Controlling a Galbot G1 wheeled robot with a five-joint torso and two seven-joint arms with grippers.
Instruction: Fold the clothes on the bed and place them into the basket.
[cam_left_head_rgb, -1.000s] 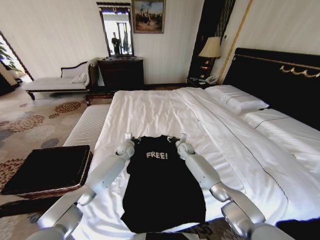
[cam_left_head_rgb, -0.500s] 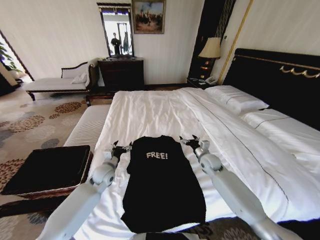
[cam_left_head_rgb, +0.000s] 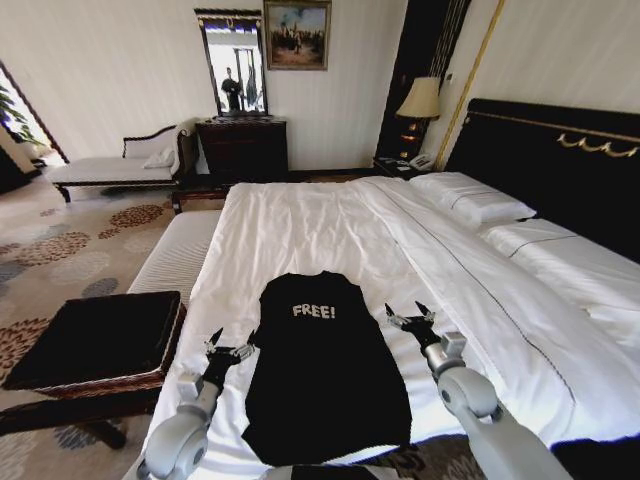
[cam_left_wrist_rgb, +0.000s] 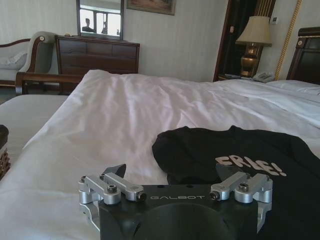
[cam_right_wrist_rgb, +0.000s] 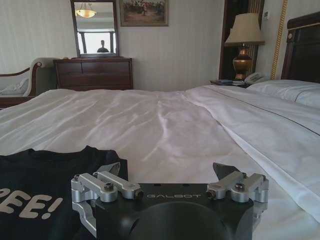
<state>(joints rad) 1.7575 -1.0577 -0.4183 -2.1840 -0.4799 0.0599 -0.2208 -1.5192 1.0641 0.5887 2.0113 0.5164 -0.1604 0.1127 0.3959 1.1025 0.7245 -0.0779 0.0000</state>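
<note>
Two grippers flank the black T-shirt (cam_left_head_rgb: 325, 370), which lies flat on the white bed (cam_left_head_rgb: 300, 225) at lower centre of the head view. Left gripper (cam_left_head_rgb: 228, 344) sits just off the shirt's left edge, jaws spread, holding nothing. Right gripper (cam_left_head_rgb: 410, 317) sits off the right edge, also spread and empty. Wicker basket (cam_left_head_rgb: 95, 342) sits lower left.

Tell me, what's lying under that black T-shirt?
The black T-shirt lies flat on the bed's white duvet, which shows all around it. What is directly beneath it is covered by the fabric.
</note>
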